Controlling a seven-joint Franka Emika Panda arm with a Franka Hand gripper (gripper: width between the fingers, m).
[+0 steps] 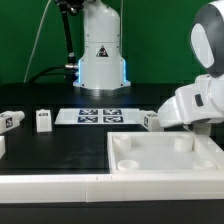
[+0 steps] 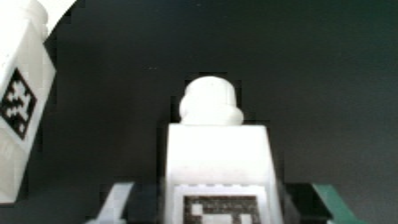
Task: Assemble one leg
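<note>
In the wrist view my gripper (image 2: 222, 196) is shut on a white leg (image 2: 217, 150). The leg's rounded peg (image 2: 212, 100) points away from the camera, and its marker tag (image 2: 222, 208) sits between the fingers (image 2: 128, 200). A second leg (image 2: 22, 100) with a black-and-white tag stands close beside it. In the exterior view my hand (image 1: 188, 106) hangs low at the right, just behind the large flat white square piece (image 1: 165, 158) with round sockets. The held leg is partly hidden there. The neighbouring leg (image 1: 150, 120) stands just to the hand's left.
Two more legs (image 1: 43, 120) (image 1: 12, 120) stand on the black table at the exterior view's left. The marker board (image 1: 97, 115) lies at the back centre before the arm's white base (image 1: 100, 55). A white ledge (image 1: 50, 185) runs along the front.
</note>
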